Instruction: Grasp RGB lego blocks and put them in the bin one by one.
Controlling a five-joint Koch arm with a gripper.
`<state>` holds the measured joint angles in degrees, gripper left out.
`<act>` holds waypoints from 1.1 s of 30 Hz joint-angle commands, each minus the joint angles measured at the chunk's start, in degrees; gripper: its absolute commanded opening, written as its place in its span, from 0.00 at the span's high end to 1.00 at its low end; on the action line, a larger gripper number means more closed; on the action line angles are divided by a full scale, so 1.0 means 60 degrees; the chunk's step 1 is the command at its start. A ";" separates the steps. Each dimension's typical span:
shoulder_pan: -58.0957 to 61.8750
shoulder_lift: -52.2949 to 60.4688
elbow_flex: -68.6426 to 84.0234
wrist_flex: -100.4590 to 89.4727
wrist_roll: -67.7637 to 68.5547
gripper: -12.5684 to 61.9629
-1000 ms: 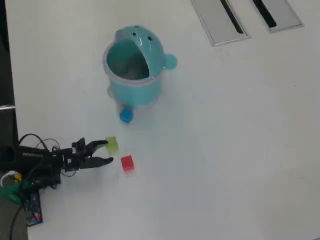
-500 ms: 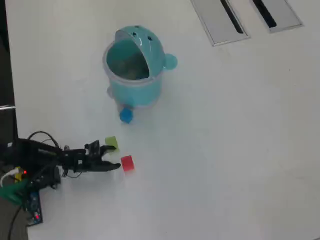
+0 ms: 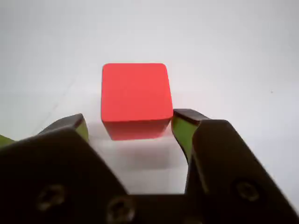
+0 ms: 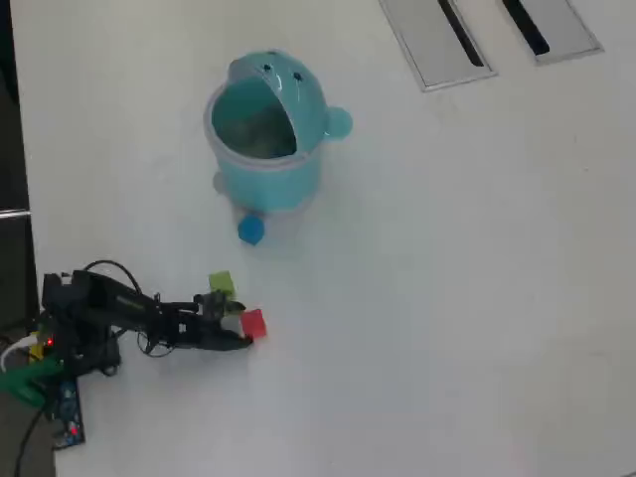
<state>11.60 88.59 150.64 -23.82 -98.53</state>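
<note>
In the wrist view we see the red block (image 3: 136, 99) sitting on the white table (image 3: 233, 56), just ahead of the gripper (image 3: 130, 125). The jaws stand apart, one at each side of the block's near face. The right jaw's green pad (image 3: 183, 130) sits right against the block's lower right corner, while a narrow gap shows between the left pad and the block. So the pincer is spread and not clamped on anything.

In the overhead view we find the arm (image 4: 109, 316) lying low at the left edge of the table (image 4: 477, 298), its gripper (image 4: 237, 323) reaching right to the red block (image 4: 254, 324). The yellow-green block (image 4: 221, 284) lies just above the gripper, apart from the red one. The blue block (image 4: 249, 230) rests close below the foot of the bin (image 4: 266, 134), which stands upright, well apart from the arm. Two grey slotted panels (image 4: 437, 40) lie at the table's top right.
</note>
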 commanded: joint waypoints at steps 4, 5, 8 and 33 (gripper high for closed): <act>0.0015 -0.0469 -0.0835 -0.1318 -0.0483 0.45; 0.0000 -0.0513 -0.0820 -0.1406 -0.0483 0.47; 0.0000 -0.0688 -0.0850 -0.1670 -0.0410 0.51; -0.1904 0.1992 0.0015 -0.3237 0.3237 0.70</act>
<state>0.79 96.86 152.40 -36.47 -81.91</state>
